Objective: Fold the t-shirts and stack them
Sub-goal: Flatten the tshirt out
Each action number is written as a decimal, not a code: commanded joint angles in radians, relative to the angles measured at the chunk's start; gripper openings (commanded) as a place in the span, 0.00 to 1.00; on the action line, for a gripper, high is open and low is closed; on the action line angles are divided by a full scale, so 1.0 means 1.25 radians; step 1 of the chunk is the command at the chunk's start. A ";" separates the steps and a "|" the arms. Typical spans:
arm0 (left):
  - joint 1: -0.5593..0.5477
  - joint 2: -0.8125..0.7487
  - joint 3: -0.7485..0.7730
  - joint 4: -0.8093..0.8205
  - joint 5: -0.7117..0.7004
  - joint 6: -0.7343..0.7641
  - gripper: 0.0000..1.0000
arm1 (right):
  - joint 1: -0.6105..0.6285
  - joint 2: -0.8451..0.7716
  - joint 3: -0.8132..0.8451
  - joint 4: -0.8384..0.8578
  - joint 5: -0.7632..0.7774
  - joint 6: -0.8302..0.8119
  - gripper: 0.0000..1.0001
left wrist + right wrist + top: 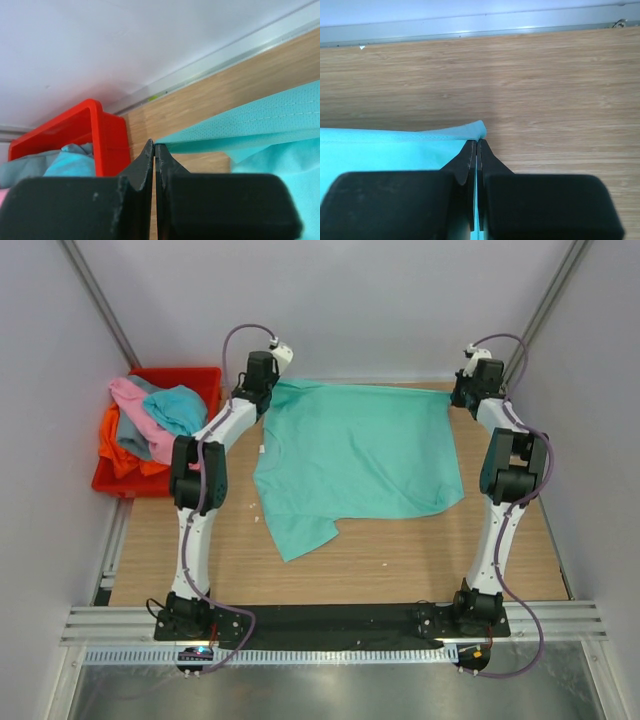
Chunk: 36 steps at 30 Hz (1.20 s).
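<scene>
A mint green t-shirt (355, 455) is spread over the far half of the wooden table, one sleeve (300, 535) trailing toward me. My left gripper (268, 380) holds its far left corner, the jaws shut on the cloth edge (240, 130) in the left wrist view. My right gripper (466, 390) is shut on the far right corner (470, 131), with cloth pinched between the fingers. Pink (135, 410), turquoise blue (180, 408), grey (128, 435) and orange (120, 455) t-shirts lie heaped in the bin.
A red plastic bin (195, 377) stands at the far left, just left of my left arm; its wall (107, 137) shows close to the left fingers. Bare wood (400, 560) lies in front of the shirt. Walls close in on three sides.
</scene>
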 commanded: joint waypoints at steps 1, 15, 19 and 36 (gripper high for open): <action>0.038 -0.089 -0.061 0.036 -0.056 0.009 0.00 | -0.018 -0.048 -0.020 0.009 0.053 -0.005 0.01; 0.024 -0.311 -0.347 0.052 0.002 -0.026 0.00 | -0.019 -0.192 -0.222 0.049 0.056 -0.051 0.01; 0.020 -0.352 -0.386 0.046 0.005 -0.033 0.00 | -0.020 -0.235 -0.263 0.050 0.049 -0.052 0.01; -0.007 -0.309 -0.364 0.054 -0.029 0.025 0.00 | -0.027 -0.237 -0.327 0.059 0.038 -0.064 0.01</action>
